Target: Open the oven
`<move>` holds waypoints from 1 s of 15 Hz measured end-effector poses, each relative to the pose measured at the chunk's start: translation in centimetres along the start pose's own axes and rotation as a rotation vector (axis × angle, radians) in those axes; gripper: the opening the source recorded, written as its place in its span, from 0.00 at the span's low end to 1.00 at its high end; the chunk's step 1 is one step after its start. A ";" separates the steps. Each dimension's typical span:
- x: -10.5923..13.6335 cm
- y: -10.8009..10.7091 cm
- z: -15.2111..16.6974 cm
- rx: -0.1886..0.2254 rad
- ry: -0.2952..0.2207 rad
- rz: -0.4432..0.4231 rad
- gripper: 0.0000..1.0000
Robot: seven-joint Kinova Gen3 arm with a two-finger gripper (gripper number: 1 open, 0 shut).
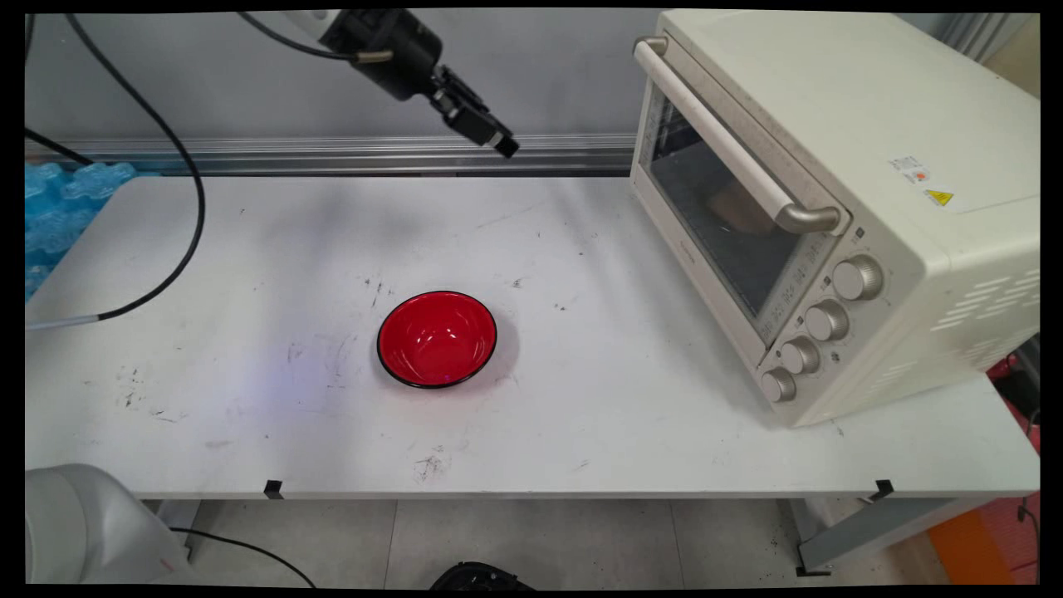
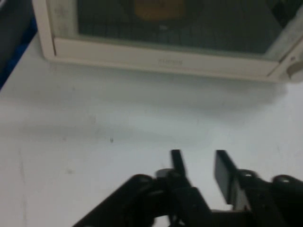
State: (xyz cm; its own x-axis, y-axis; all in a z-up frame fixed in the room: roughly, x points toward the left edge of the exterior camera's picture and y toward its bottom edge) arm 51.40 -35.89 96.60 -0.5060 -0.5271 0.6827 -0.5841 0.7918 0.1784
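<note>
Overhead, the black two-finger end effector [image 1: 498, 141] hangs slightly parted and empty, left of the cream toaster oven [image 1: 830, 208], well apart from the glossy red bowl [image 1: 438, 339].

The main view looks down from a fixed spot above the near side of the table [image 1: 249, 432], facing across it to the wall [image 1: 208, 83] behind, and stands far enough back to take in the whole tabletop with the toaster oven [image 1: 839, 208] at the right. The hand view rides on the hand and looks along the gripper [image 2: 201, 168], slanting down over the tabletop [image 2: 94, 123] toward the oven's glass door [image 2: 189, 28], from much nearer. Both views share the oven's front and the strip of table before it
</note>
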 end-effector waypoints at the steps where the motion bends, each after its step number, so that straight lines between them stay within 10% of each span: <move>1: 0.6 -0.1 0.5 -0.001 0.011 -0.004 0.00; 15: 9.4 -1.2 4.0 -0.028 0.084 -0.037 0.00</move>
State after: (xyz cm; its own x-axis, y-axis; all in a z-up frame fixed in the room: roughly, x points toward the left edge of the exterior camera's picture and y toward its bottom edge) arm 44.82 -43.02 99.98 -0.4292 -0.5290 0.7321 -0.5828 0.7814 0.2230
